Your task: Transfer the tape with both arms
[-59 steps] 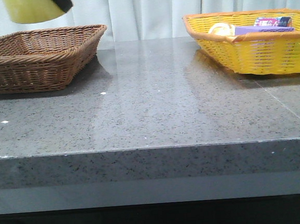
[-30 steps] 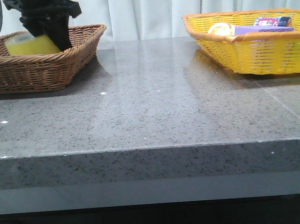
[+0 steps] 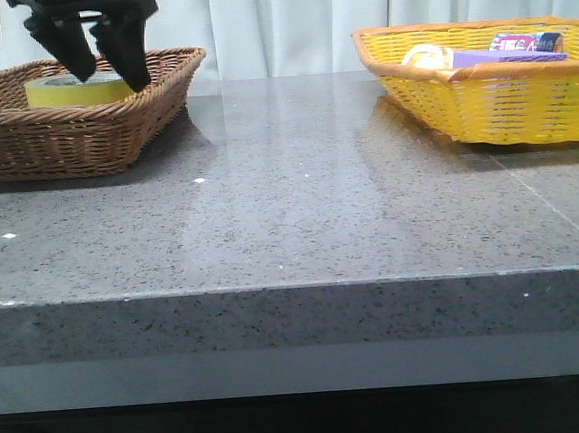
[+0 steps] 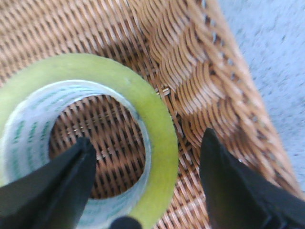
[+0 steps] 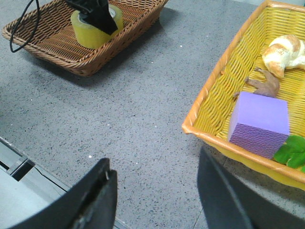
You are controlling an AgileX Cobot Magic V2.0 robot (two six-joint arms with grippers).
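Baskets: two, brown wicker (image 3: pixel 82 127), yellow (image 3: pixel 501 100)
Tape rolls: one (image 3: pixel 77 90)
Hands: two (image 3: pixel 102 66) (image 5: pixel 157 191)
Purple boxes: one (image 5: pixel 259 123)
Croissants: one (image 5: pixel 285 52)

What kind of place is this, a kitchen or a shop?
Probably a robot test bench rather than a real kitchen: a bare grey stone counter before a white curtain, with two wicker baskets holding props such as tape, a purple block and a croissant.
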